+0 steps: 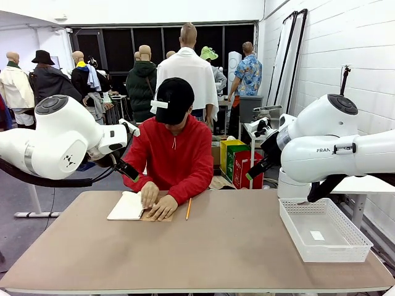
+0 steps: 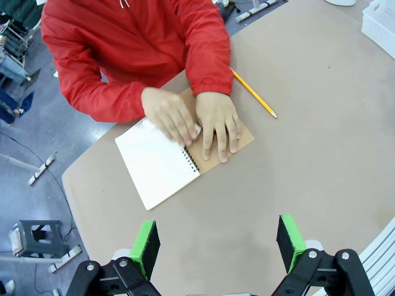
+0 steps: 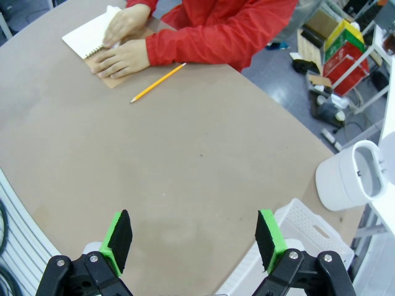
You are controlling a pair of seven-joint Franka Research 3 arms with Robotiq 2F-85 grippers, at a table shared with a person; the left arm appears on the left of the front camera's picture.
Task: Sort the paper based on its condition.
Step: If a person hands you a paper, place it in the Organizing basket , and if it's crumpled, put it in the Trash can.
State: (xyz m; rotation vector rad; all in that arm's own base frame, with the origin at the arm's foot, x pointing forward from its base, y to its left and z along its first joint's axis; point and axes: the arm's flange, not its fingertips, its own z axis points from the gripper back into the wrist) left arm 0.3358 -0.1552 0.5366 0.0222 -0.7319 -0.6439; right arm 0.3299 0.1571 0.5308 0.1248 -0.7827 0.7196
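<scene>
The paper as loose sheets is out of view. A spiral notebook (image 1: pixel 126 206) with a brown cardboard cover lies open on a white page (image 2: pixel 157 163) at the table's far side. A person in a red hoodie rests both hands (image 2: pixel 216 126) on the notebook (image 3: pixel 86 34). My left gripper (image 2: pixel 219 237) hangs open and empty high above the table, near the notebook; it also appears beside the person's arm (image 1: pixel 129 172). Over the bare right half of the table, my right gripper (image 3: pixel 194 237) is raised, open and empty (image 1: pixel 254 171).
A yellow pencil (image 1: pixel 188 208) lies just right of the notebook (image 2: pixel 253 92) (image 3: pixel 157 82). A white mesh basket (image 1: pixel 355 243) stands at the table's right edge (image 3: pixel 308 228), with a small white tag on its floor. Boxes and a stool stand beyond the table.
</scene>
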